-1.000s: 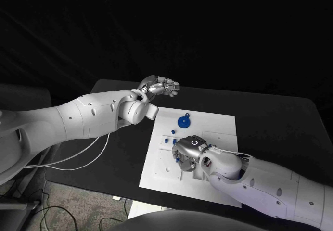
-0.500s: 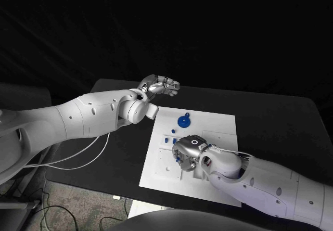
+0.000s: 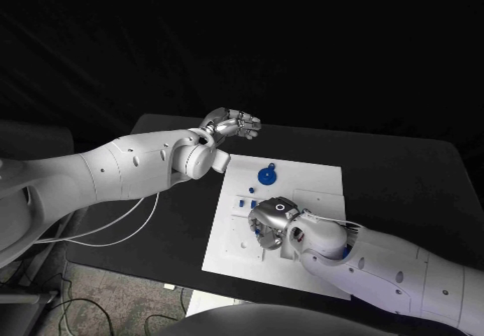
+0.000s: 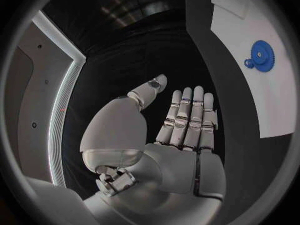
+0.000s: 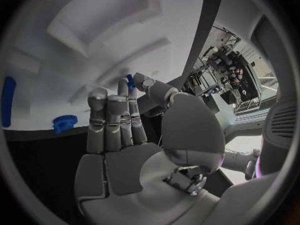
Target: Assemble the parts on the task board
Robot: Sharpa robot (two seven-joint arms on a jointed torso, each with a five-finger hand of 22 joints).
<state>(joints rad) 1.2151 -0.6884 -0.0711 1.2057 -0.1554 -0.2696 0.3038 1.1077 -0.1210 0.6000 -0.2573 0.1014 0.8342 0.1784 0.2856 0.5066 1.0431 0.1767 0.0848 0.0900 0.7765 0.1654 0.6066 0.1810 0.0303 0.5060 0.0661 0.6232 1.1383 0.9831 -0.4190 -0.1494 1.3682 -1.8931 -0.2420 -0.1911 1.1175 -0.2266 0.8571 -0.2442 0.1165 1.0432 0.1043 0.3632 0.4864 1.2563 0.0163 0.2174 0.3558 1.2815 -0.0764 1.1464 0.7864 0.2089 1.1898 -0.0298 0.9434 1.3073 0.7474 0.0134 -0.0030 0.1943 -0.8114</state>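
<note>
The right hand (image 3: 272,222) hovers low over the board (image 3: 317,183), pinching a small blue peg (image 5: 130,81) at its fingertips. The peg looks light, rigid and slippery (best gripped mid-shaft). The left hand (image 3: 232,126) hangs empty at the far-left, fingers released. A gear (image 3: 267,176) lies far on the board.
</note>
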